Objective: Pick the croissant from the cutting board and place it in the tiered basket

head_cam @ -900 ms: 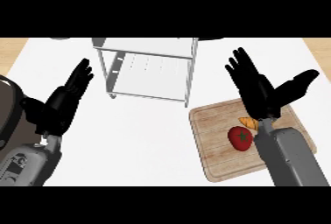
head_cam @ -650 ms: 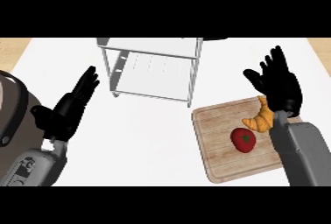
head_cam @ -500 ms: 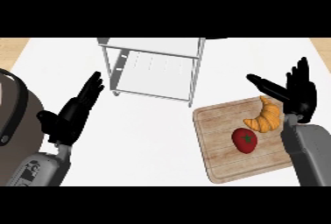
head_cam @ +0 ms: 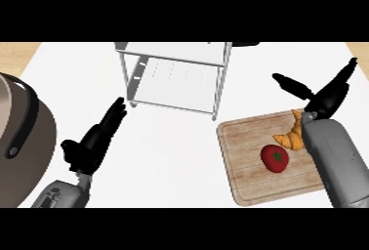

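Note:
A golden croissant (head_cam: pixel 292 138) lies on the wooden cutting board (head_cam: pixel 249 178) at the lower right, partly hidden by my right wrist. My right hand (head_cam: pixel 328 95) hovers above the board's far right corner, open, thumb spread to the left, holding nothing. The metal tiered basket (head_cam: pixel 176 78) stands at the top centre, its shelves bare. At the lower left my left hand (head_cam: pixel 93 141) rests open with fingers pointing up.
A red tomato (head_cam: pixel 275 157) sits on the board just left of the croissant. A large brown round appliance (head_cam: pixel 22 146) fills the left edge. White counter lies between the basket and the board.
My right hand has moved up over the board, its wrist now partly hiding the croissant. The view has shifted, so board and basket sit slightly further right and more of the brown appliance shows.

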`<control>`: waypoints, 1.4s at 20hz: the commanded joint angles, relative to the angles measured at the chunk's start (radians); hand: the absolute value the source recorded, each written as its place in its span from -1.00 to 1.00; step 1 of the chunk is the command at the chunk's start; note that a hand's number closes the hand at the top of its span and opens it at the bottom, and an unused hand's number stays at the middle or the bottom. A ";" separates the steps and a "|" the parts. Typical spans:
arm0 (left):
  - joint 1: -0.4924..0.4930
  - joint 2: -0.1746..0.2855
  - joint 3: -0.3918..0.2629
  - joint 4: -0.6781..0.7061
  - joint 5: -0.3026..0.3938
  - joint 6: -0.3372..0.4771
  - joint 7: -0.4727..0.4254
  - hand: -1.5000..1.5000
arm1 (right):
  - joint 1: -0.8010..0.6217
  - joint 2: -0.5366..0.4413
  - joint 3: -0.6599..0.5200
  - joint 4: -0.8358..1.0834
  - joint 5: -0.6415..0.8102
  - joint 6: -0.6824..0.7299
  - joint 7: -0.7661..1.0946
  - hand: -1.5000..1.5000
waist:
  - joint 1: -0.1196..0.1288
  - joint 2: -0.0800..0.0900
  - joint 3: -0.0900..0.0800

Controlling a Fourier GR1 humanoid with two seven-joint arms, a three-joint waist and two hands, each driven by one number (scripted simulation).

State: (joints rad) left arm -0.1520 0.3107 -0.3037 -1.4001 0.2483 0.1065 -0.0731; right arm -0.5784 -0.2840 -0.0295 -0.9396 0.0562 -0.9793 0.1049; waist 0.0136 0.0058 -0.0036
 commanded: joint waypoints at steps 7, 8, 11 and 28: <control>0.021 -0.002 0.001 0.028 -0.003 -0.015 -0.024 0.00 | -0.094 -0.159 0.266 0.315 0.246 0.308 0.536 -1.00 | -0.002 -0.018 -0.018; 0.006 0.003 0.009 0.036 -0.004 -0.015 -0.023 0.00 | -0.116 -0.180 0.292 0.326 0.259 0.381 0.581 -1.00 | -0.008 -0.019 -0.018; -0.010 -0.015 0.004 0.047 -0.006 -0.007 -0.015 0.00 | -0.178 -0.173 0.370 0.358 0.296 0.561 0.741 -1.00 | -0.006 -0.020 -0.016; 0.059 -0.002 0.021 0.001 -0.013 -0.020 -0.033 0.00 | -0.420 -0.133 0.466 0.174 0.358 0.924 1.381 -1.00 | -0.028 -0.022 0.002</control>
State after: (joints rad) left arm -0.1157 0.2969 -0.2809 -1.3573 0.2357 0.0927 -0.1182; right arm -0.9904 -0.4346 0.4134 -0.7524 0.3712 -0.0707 1.2209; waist -0.0227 -0.0186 -0.0037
